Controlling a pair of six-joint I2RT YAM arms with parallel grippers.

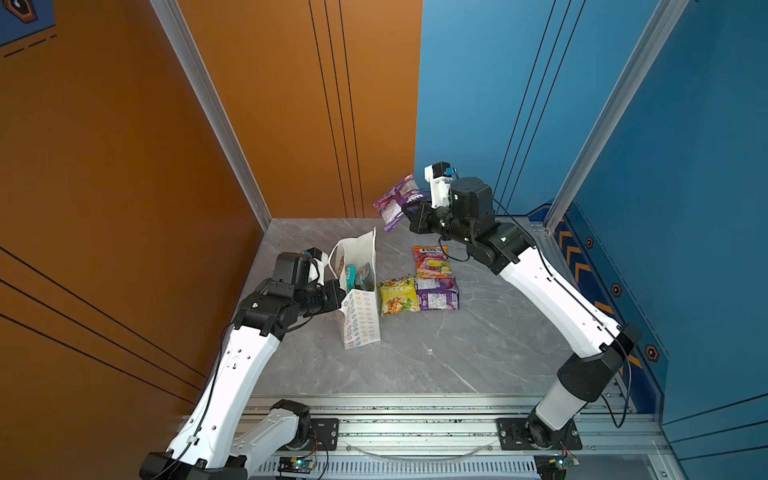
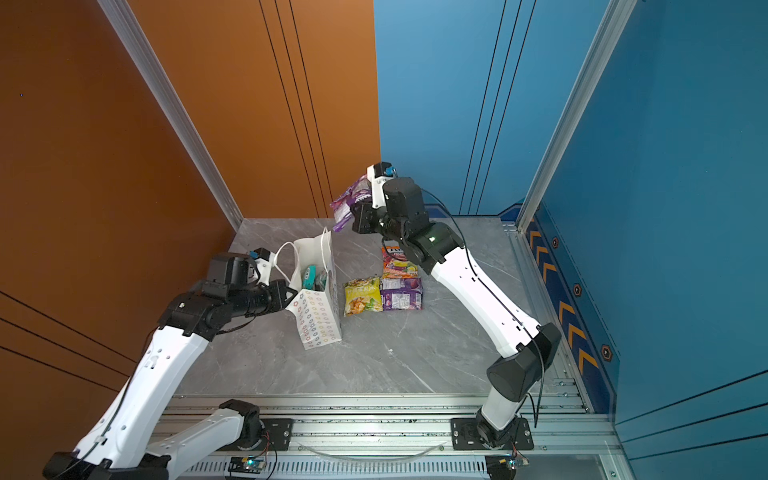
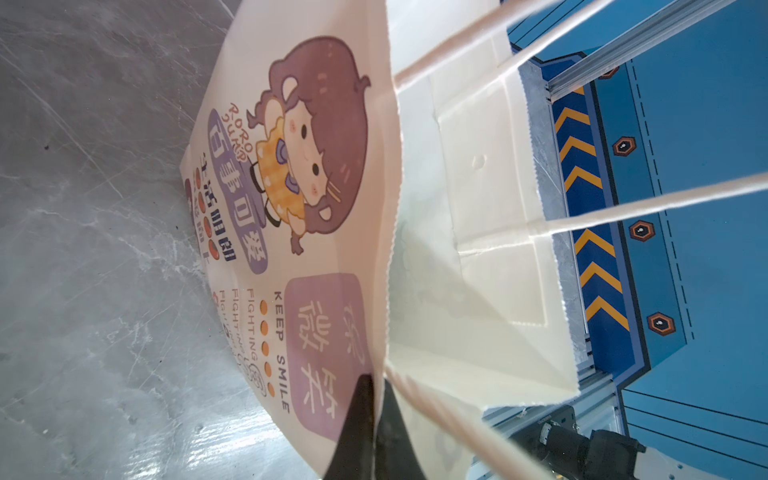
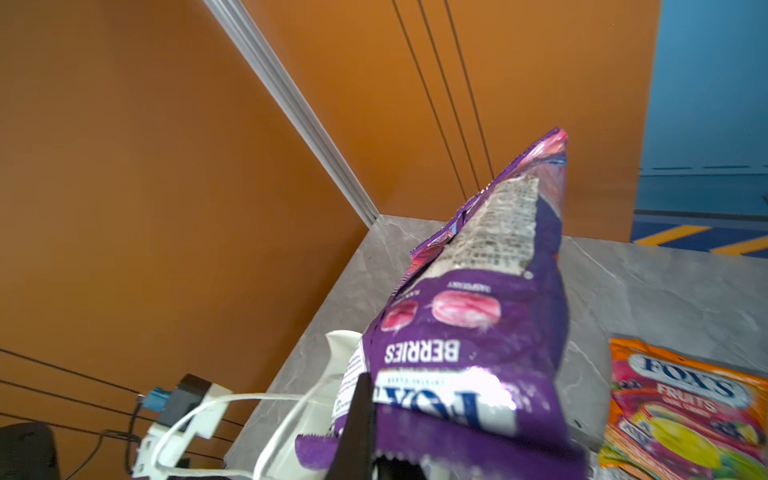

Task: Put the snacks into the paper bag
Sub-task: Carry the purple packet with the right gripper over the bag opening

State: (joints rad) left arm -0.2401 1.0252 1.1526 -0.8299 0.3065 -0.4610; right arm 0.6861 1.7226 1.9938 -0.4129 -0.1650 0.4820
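Snacks are partly packed: teal packets (image 1: pixel 356 277) already sit inside the paper bag (image 1: pixel 360 320) standing on the bench (image 1: pixel 478 345), its rim pinched by the clenched left hand (image 1: pixel 341 300). Right hand (image 1: pixel 409 216) grasps a purple packet (image 1: pixel 397 201) aloft near the bag; three packets (image 1: pixel 419 286) remain beside it.

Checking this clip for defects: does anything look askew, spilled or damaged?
Nothing spilled or torn. The white paper bag leans, its rim pinched by the left gripper. The right gripper holds a purple FOX'S Berries packet up in the air; three packets lie on the grey marble-look table.
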